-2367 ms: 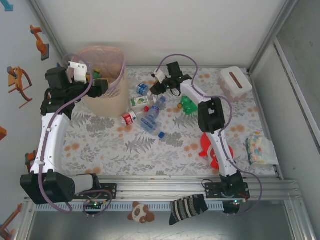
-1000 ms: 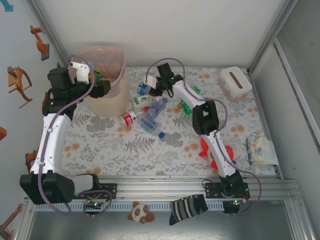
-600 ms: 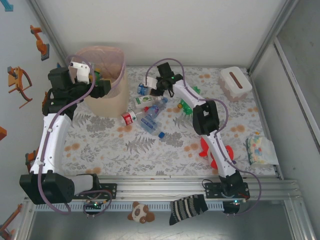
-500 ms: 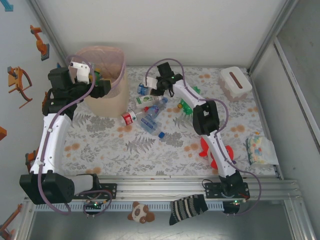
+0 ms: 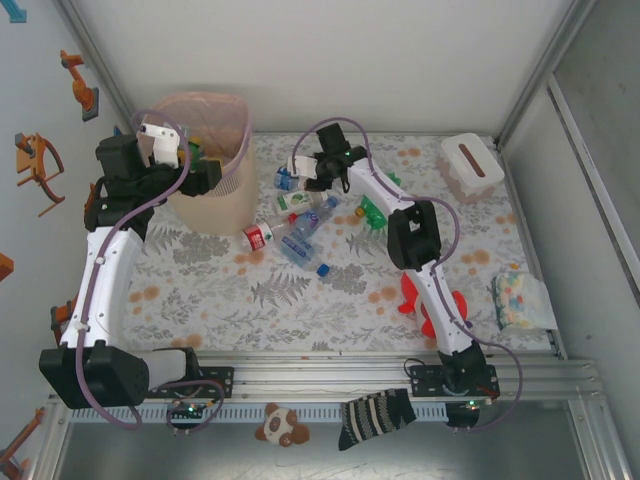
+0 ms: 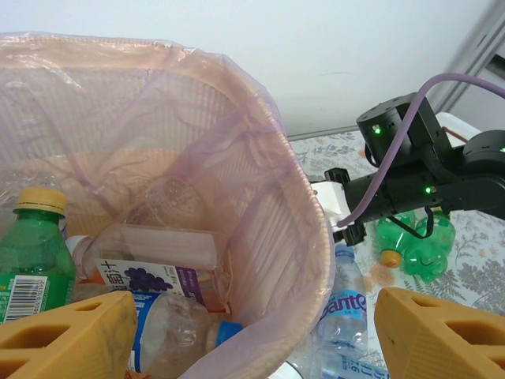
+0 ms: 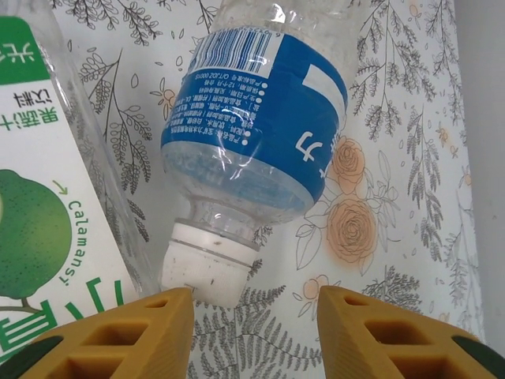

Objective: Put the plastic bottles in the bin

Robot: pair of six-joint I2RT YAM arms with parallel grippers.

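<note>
We see a leaf-and-flower patterned surface (image 5: 300,300) with a white box with a brown slot (image 5: 472,165) at its far right corner, a red plush toy (image 5: 411,292) nearer us, and a colourful patterned bundle (image 5: 520,300) at the right edge. Off the surface's near edge lie a striped sock (image 5: 375,415) and a small brown-and-white plush (image 5: 281,425). On the left wall we make out orange pieces (image 5: 38,165).

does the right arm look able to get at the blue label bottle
Probably yes: the right end effector is open right at the blue-label bottle, its white cap facing the gap. A green-label bottle lies close beside it and may get nudged.
</note>
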